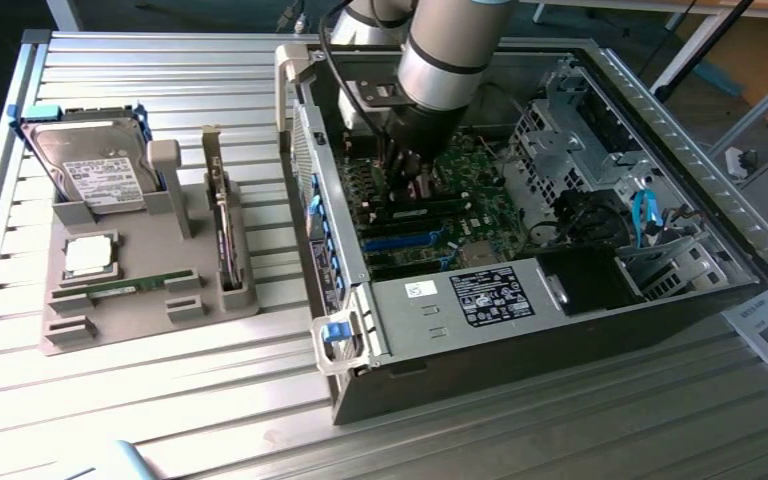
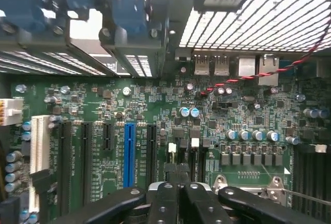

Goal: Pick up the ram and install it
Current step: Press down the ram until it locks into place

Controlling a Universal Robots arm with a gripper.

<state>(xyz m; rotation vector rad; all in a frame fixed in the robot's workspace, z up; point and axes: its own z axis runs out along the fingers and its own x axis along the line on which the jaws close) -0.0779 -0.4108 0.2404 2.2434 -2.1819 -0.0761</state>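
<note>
Only the pressing in looks unfinished: the ram (image 1: 128, 288) is in its slot, right under the gripper (image 2: 178, 192), which hangs pressed together and apparently empty over the motherboard (image 2: 155, 111) inside the case (image 1: 558, 335).

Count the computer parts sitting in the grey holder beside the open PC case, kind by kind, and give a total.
Hard drive: 1
Processor chip: 1
RAM stick: 1
Expansion card: 1
Total: 4
</note>
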